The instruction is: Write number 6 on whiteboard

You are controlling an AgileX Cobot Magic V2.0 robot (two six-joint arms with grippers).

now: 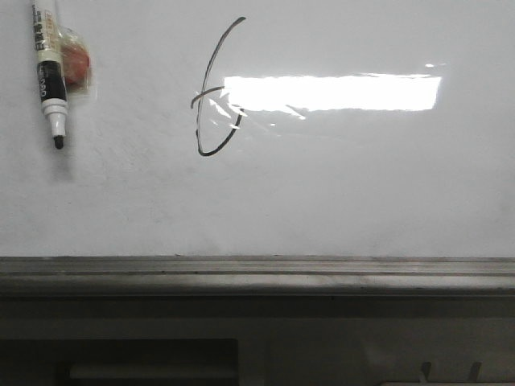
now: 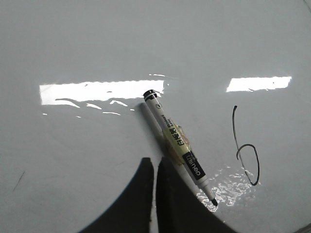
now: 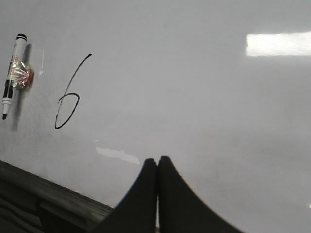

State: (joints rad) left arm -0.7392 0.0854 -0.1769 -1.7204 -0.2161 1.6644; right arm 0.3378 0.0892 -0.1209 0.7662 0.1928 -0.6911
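Note:
The number 6 (image 1: 201, 96) is drawn in thin black line on the whiteboard (image 1: 338, 185), left of the light glare. It also shows in the left wrist view (image 2: 234, 138) and the right wrist view (image 3: 67, 90). A white-and-black marker pen (image 1: 47, 72) rests uncapped on the board at the upper left, tip down. My left gripper (image 2: 155, 162) is shut and empty, with the pen (image 2: 177, 141) on the board beyond the fingers. My right gripper (image 3: 157, 160) is shut and empty, well right of the 6 and the pen (image 3: 10, 87). Neither gripper shows in the front view.
A grey metal ledge (image 1: 257, 273) runs along the board's near edge, also in the right wrist view (image 3: 53, 199). A bright rectangular glare (image 1: 338, 92) lies right of the 6. A clear wrap with a red-orange patch (image 1: 76, 63) is on the pen's barrel.

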